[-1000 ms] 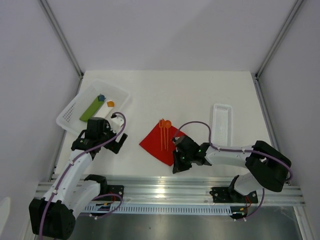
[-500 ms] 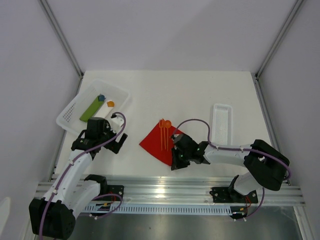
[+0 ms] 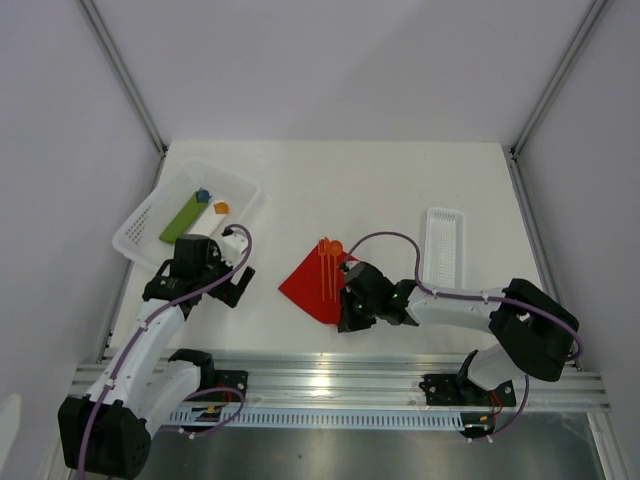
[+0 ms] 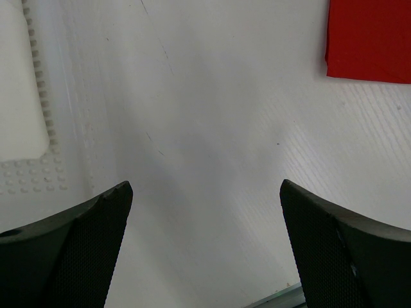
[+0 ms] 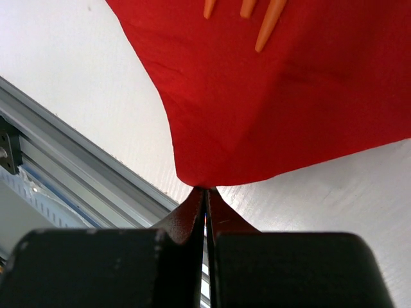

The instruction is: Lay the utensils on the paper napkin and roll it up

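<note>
Sliding left since a second ago, the right end effector pinches the napkin by its near corner. Orange utensils lie on the napkin at mid-table. Beside it, the left end effector hangs wide apart.

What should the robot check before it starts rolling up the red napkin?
1. The utensils lie on the paper napkin: ok.
2. The right fingers are shut on the napkin's near corner: ok.
3. The left fingers are open above the table, off the napkin: ok.
4. Utensil heads inside the napkin's far edge: cannot tell.
5. The basket and the tray sit apart from the napkin: ok.
</note>
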You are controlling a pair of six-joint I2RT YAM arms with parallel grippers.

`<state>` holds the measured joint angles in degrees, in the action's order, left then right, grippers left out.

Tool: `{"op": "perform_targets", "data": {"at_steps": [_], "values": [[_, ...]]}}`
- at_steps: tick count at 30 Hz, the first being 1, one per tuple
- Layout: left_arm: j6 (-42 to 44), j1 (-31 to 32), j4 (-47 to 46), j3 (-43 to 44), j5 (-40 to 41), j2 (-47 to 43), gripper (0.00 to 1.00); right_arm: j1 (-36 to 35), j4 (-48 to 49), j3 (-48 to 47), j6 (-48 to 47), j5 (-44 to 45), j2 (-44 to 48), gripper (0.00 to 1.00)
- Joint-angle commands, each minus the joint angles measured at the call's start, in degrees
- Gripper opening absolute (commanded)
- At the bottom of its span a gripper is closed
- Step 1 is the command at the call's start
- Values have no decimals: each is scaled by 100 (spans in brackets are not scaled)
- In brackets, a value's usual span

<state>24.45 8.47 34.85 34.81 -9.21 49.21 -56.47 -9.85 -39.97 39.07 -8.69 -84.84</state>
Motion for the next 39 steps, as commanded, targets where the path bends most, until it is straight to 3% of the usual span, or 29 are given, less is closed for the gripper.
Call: {"op": "perform_targets", "data": {"at_steps": [1,17,28,39], "values": [[7,32,-75,0,-28,-25,99,-22,53,-319,22,384,143,0],[16,32,-75,0,-37,-26,99,153,-9,-1057,-848,869,-516,0],[34,32,-57,8,-10,-52,99,549,185,-1514,-1332,483,-1122,0],[69,32,-49,44,-72,88,99,944,554,-1514,-1200,8,-1430,0]]}}
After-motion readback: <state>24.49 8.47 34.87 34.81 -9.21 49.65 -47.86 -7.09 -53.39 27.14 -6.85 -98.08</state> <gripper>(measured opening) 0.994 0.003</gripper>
